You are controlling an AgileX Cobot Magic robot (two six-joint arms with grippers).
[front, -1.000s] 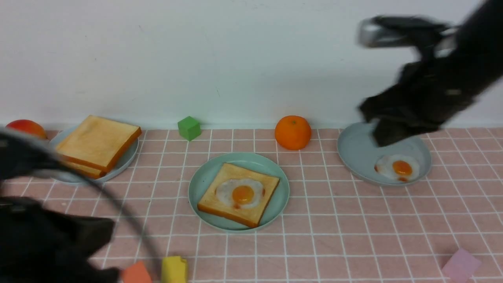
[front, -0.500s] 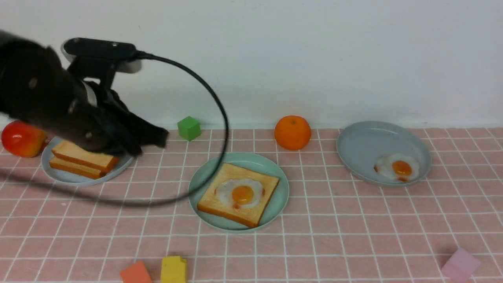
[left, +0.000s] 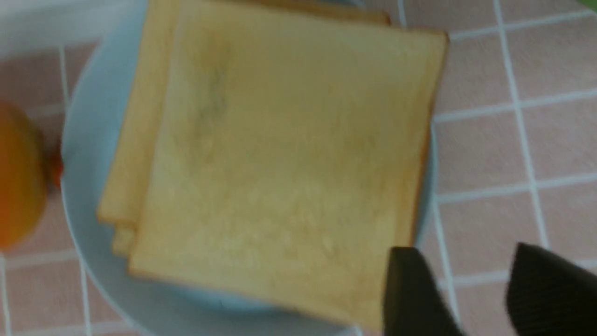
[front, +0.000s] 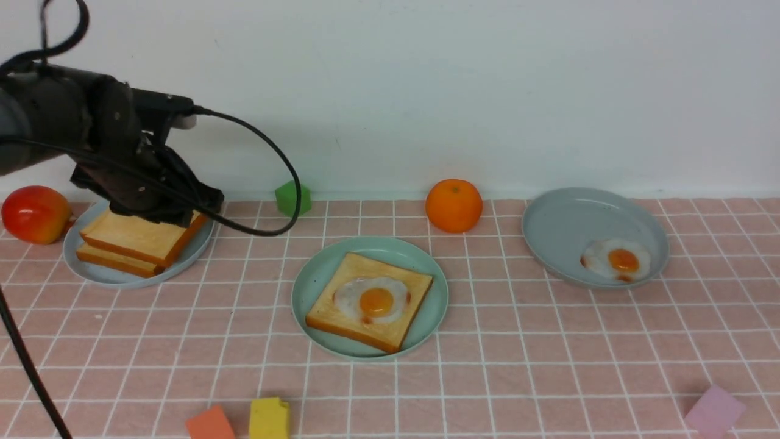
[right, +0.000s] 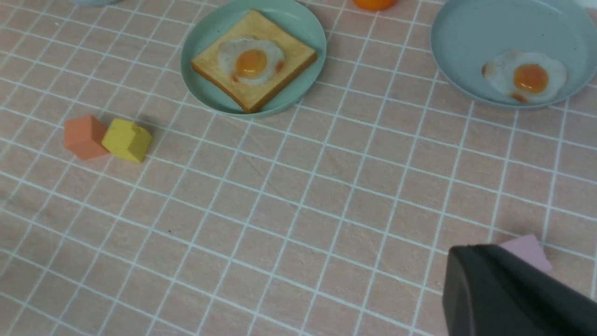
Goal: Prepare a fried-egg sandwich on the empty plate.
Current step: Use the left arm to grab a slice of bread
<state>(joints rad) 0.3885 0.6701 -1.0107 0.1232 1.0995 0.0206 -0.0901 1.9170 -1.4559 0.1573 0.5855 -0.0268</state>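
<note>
**Top slice still to fetch**

The sandwich is half built: one toast slice (front: 338, 308) lies on the green plate (front: 306, 286) in the middle of the counter (front: 518, 341), with a fried egg (front: 373, 299) on it. The covering slice (front: 143, 235) tops a stack on the grey plate (front: 97, 272) to the left. The left pincer (left: 471, 284) hovers spread at that slice's corner, gripping nothing. The right pincer (right: 471, 280), pressed together and empty, hangs well apart from both plates. The next move likely calls for straddling the crust and closing.
</note>
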